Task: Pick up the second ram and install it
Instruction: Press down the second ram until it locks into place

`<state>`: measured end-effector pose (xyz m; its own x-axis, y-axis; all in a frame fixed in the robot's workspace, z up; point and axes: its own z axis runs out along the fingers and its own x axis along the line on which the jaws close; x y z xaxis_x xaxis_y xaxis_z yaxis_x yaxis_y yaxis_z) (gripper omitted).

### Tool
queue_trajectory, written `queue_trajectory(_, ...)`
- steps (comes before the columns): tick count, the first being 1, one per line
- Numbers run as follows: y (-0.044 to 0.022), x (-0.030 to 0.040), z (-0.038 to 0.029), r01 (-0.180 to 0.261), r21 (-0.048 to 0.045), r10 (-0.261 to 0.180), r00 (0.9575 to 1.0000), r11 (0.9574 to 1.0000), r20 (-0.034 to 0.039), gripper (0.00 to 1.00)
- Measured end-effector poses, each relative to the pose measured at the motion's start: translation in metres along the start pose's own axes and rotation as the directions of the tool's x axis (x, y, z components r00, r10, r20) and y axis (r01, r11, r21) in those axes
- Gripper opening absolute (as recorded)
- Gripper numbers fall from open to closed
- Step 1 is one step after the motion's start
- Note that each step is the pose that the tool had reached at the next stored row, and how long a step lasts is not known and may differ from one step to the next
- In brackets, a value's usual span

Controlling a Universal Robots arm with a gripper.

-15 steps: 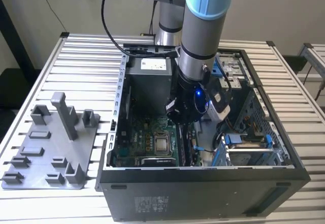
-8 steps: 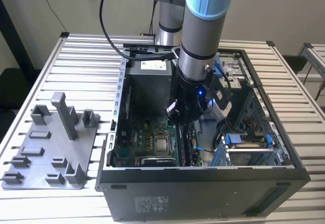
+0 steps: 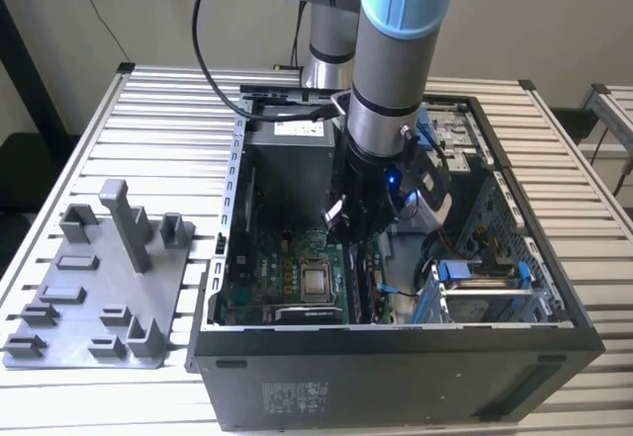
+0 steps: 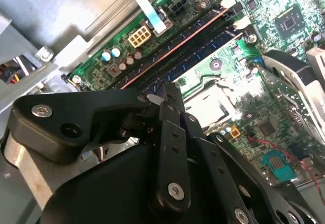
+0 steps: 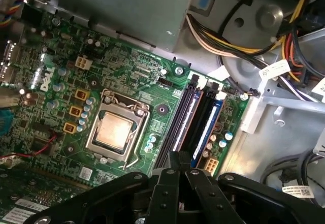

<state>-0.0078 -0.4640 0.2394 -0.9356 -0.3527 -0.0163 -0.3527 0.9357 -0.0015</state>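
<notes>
Grey tubular arm (image 3: 388,70) with light-blue joint caps, black cable; black screw-studded hand (image 4: 170,94)

Sticker (image 3: 297,394), case front, lower centre of exterior view: lettering too small to read | motherboard (image 5: 51,107), first wrist view: white silkscreen logo (image 5: 44,79), fine marks illegible | cable tags (image 5: 277,69): print blurred

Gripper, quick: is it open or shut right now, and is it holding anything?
Gripper: shut, fingers pressed together above the motherboard's slots, holding nothing that can be seen.
</notes>
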Motion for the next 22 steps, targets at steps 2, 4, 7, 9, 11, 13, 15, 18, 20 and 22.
queue_trajectory(2, 0.0001, 0.0000, 0.0000, 0.027, -0.0004, -0.027, 0.9996, 0.9996, 0.0000, 0.11)
queue_trajectory(4, 0.0001, 0.0000, 0.0000, 0.062, -0.0010, -0.062, 0.9981, 0.9981, 0.0001, 0.11)
queue_trajectory(7, 0.0001, 0.0001, 0.0000, 0.114, -0.0018, -0.114, 0.9935, 0.9935, 0.0003, 0.11)
queue_trajectory(9, 0.0001, 0.0001, -0.0001, 0.144, -0.0019, -0.144, 0.9896, 0.9896, 0.0009, 0.11)
queue_trajectory(11, 0.0000, -0.0001, 0.0000, 0.172, -0.0013, -0.172, 0.9851, 0.9851, 0.0031, 0.11)
queue_trajectory(13, 0.0000, 0.0000, 0.0000, 0.199, -0.0007, -0.199, 0.9800, 0.9800, 0.0050, 0.11)
queue_trajectory(15, 0.0001, 0.0000, 0.0000, 0.230, -0.0005, -0.230, 0.9731, 0.9732, 0.0062, 0.11)
queue_trajectory(18, 0.0001, 0.0001, 0.0000, 0.277, 0.0002, -0.277, 0.9608, 0.9609, 0.0084, 0.11)
queue_trajectory(20, 0.0000, 0.0001, 0.0000, 0.305, 0.0018, -0.305, 0.9523, 0.9523, 0.0113, 0.11)
queue_trajectory(22, 0.0000, 0.0000, -0.0001, 0.335, 0.0029, -0.335, 0.9422, 0.9423, 0.0132, 0.11)
